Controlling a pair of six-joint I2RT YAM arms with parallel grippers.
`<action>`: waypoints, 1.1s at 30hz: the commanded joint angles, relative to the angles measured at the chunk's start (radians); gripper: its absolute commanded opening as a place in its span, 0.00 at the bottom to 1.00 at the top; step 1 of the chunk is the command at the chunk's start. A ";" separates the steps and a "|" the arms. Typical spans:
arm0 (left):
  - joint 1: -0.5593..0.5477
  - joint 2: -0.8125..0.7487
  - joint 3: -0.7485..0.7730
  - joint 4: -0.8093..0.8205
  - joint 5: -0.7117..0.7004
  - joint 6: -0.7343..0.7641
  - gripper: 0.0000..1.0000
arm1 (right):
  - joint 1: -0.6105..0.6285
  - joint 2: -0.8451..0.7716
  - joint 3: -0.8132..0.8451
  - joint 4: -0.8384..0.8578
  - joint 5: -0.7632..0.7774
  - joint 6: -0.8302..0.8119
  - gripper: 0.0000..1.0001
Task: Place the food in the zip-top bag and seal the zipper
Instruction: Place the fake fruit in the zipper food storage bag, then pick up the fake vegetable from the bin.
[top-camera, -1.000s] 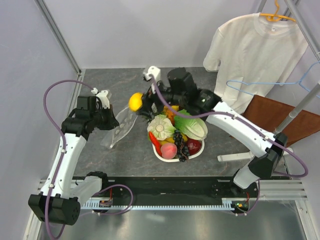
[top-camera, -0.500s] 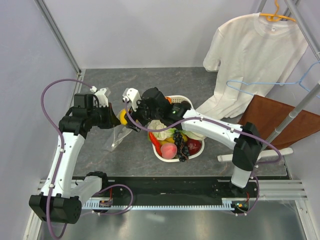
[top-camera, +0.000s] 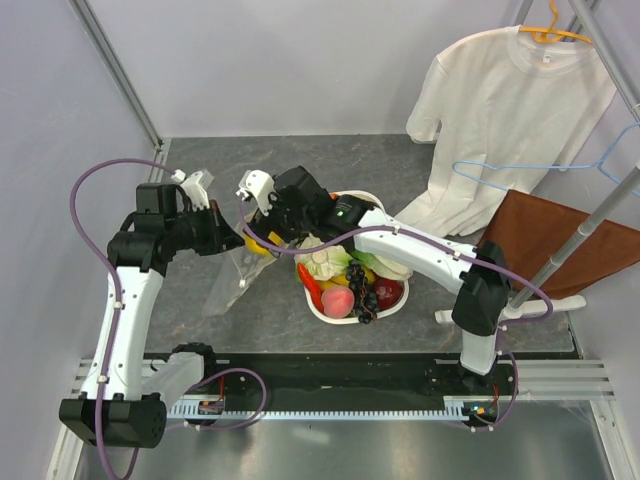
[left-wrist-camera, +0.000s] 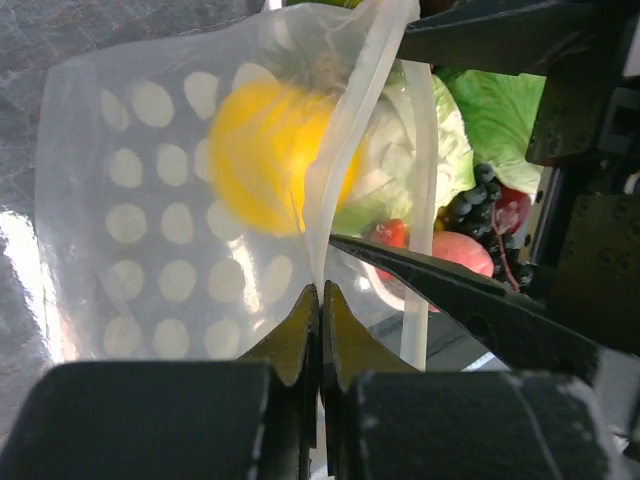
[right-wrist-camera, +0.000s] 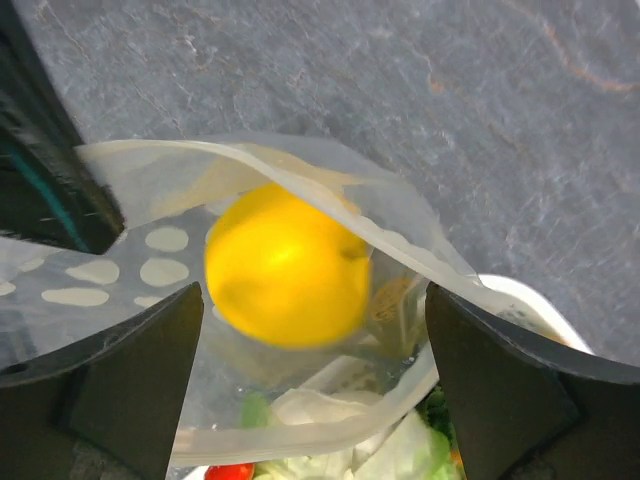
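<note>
Grey stone-look table (top-camera: 300, 170), lilac walls, white T-shirt (top-camera: 500, 110) hanging back-right.

Left gripper (left-wrist-camera: 318, 300): pressed together, pinching the mouth edge of the zip-top bag (left-wrist-camera: 150, 250) and holding it up. The bag hangs straight out ahead of its tips.

Right gripper (right-wrist-camera: 312, 290): spread wide at the bag mouth, with nothing touching either finger that I can see. The yellow fruit (right-wrist-camera: 285, 275) sits between and just past those fingers, already inside the dotted film with gaps on both sides. Reads as let go.

My read of the step: first item going in. The rest of the food is piled in the basket (top-camera: 330, 318), just beside the right gripper on the side away from the left one.

To do it well:
- Back the right gripper straight out along its own axis with fingers spread, so they don't snag the film.
- Left pinch firm and high, so the fruit's weight can't drag the film free or fold the mouth shut.

Edges and room:
- The zipper (left-wrist-camera: 416, 200) runs close alongside the right gripper's fingers.
- One of those fingers passes just beside the left gripper's tips, so that's tight.
- The basket rim crowds the right gripper's wrist side.
- Bare table beyond both grippers toward the back wall. Up and back looks like the cleanest exit.
</note>
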 joint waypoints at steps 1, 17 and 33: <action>0.013 0.022 0.027 -0.018 0.076 -0.101 0.02 | 0.003 -0.073 0.088 -0.052 -0.094 -0.075 0.98; 0.012 -0.045 -0.080 0.062 0.098 -0.103 0.02 | -0.284 -0.173 0.169 -0.775 -0.016 -0.072 0.98; 0.012 -0.096 -0.114 0.060 0.069 -0.078 0.02 | -0.391 0.132 0.359 -1.015 -0.076 -0.106 0.98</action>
